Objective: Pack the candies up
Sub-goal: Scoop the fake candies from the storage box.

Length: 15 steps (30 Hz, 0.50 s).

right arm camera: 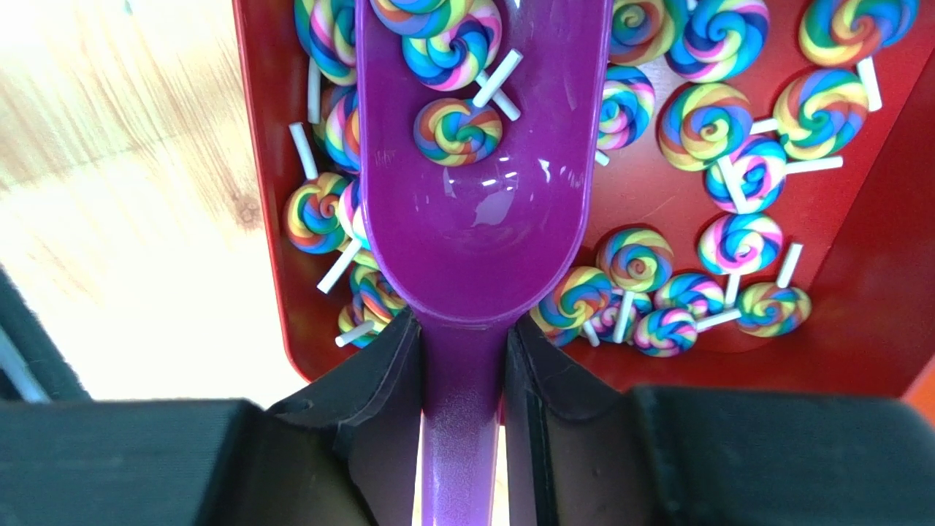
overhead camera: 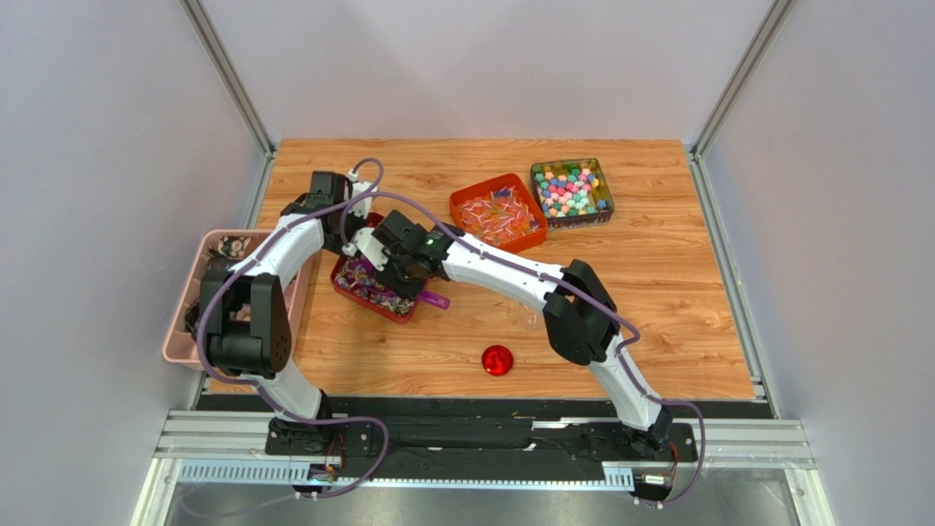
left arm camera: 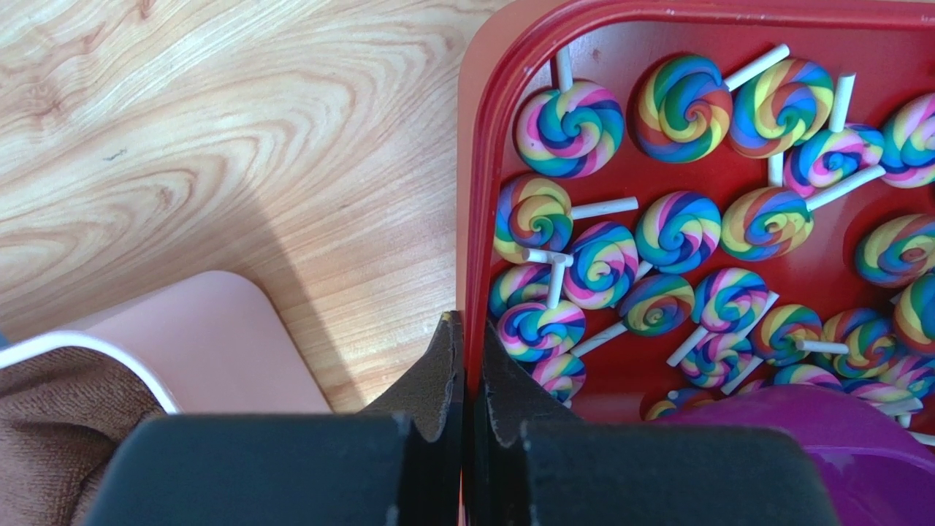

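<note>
Rainbow-swirl candies (left arm camera: 678, 230) in a glossy red tray (left arm camera: 474, 164), purple scoop (right arm camera: 483, 230), pale woodgrain table (left arm camera: 220, 132)

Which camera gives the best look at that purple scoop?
The right wrist view: the scoop fills it, lollipops inside. The top view shows just its handle and part of its bowl; the left wrist view, a purple corner.

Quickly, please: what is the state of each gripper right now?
Left gripper: closed on the rim of the red tray.
Right gripper: closed on the handle of the scoop.
</note>
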Each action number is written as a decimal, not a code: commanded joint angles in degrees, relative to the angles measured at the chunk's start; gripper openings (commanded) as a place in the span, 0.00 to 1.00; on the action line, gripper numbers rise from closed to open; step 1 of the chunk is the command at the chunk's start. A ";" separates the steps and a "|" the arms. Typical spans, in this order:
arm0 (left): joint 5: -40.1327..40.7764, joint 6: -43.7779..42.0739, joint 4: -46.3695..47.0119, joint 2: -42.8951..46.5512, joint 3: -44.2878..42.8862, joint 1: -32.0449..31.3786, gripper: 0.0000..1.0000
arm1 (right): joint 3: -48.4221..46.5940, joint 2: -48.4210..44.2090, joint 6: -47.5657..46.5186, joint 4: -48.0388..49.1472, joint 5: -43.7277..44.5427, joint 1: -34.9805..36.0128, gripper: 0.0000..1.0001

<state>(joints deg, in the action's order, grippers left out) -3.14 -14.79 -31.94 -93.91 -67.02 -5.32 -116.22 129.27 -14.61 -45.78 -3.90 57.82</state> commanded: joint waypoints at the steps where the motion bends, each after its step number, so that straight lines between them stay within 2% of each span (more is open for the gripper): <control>1: -8.28 4.77 1.89 2.77 -3.02 1.36 0.00 | 2.67 -4.38 2.66 5.17 -4.45 -1.92 0.00; 15: -11.10 5.82 1.80 0.22 -5.13 4.18 0.00 | 11.28 -10.70 -2.08 7.02 -2.87 -2.89 0.00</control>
<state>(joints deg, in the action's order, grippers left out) -7.18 -12.88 -31.59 -94.17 -67.13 -2.11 -107.59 122.67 -14.28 -39.66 -7.64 55.07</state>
